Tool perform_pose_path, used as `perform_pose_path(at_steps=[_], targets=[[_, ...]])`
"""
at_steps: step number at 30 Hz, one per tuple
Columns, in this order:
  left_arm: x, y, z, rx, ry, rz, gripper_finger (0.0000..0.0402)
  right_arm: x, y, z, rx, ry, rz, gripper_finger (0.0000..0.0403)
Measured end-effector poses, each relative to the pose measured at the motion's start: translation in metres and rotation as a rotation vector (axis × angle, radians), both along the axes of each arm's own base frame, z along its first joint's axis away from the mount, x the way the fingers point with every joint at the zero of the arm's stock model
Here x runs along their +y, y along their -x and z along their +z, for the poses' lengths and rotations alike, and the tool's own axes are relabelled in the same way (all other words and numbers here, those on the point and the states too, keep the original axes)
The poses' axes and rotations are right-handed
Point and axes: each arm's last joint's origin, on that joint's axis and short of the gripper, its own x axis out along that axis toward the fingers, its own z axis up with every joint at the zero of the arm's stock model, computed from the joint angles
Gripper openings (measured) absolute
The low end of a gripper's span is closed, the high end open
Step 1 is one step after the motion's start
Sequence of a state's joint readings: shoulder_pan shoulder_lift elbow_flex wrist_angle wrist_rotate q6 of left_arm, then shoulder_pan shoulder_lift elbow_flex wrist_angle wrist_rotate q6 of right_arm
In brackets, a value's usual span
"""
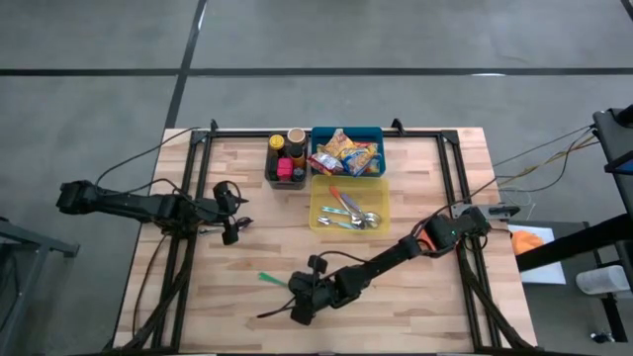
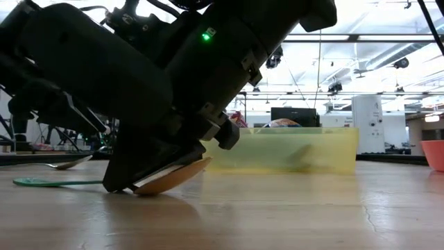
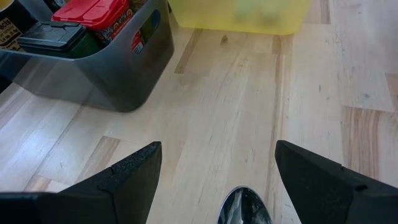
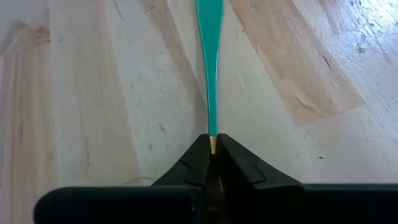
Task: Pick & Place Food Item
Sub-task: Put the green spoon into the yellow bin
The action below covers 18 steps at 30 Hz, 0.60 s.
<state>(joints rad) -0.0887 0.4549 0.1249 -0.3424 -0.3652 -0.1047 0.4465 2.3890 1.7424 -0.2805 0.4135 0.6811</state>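
Green slim utensil (image 1: 269, 279), flat and plastic-looking, lies on the wooden tabletop (image 1: 425, 307) toward the near-left part of the work area, well apart from the bins. In the low view it rests flat on the boards (image 2: 41, 182). In the right wrist view its narrow end (image 4: 210, 74) runs straight into the seam between the right tool's fingers.

Right tool (image 1: 300, 309): I find it down at the tabletop, just beside the green utensil. Its fingers are closed together with no gap showing (image 4: 211, 146). A small tan sliver shows in the seam at the tips. I cannot confirm whether the utensil's end is actually pinched or only meets the tips. In the low view the tool (image 2: 163, 179) sits tilted, with its underside touching the boards.

Left tool (image 1: 232, 222): it stands at the left-centre of the tabletop with its fingers spread wide (image 3: 217, 146) and nothing between the tips. The bowl of a shiny metal spoon (image 3: 244, 208) shows close in at the base of the fingers; I cannot tell whether it lies on the boards.

Other items noted:
- Grey plastic bin (image 3: 124, 81) holding red-lidded and black-lidded containers, at the far side.
- Translucent yellow bin (image 1: 318, 203) containing cutlery, beside the grey one.
- Blue bin (image 1: 346, 176) of snack packets (image 1: 348, 153), behind the yellow bin.
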Motion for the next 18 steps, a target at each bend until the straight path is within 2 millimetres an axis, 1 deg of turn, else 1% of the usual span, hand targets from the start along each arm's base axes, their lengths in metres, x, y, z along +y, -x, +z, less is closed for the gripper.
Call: perform_pose_path(at_steps=[4, 15, 18], targets=[[0.0000, 0.0000, 0.0000, 0.000, 0.000, 0.000, 0.0317, 0.0002, -0.0002, 0.0002, -0.002, -0.004, 0.002, 0.0013], [0.0000, 0.0000, 0.0000, 0.000, 0.000, 0.000, 0.0317, 0.0001, 0.0001, 0.0005, -0.007, 0.011, -0.009, 0.0010], [0.0000, 0.0000, 0.0000, 0.001, 0.000, 0.000, 0.0317, -0.0010, 0.0019, 0.0039, 0.002, 0.032, -0.015, 0.0010]])
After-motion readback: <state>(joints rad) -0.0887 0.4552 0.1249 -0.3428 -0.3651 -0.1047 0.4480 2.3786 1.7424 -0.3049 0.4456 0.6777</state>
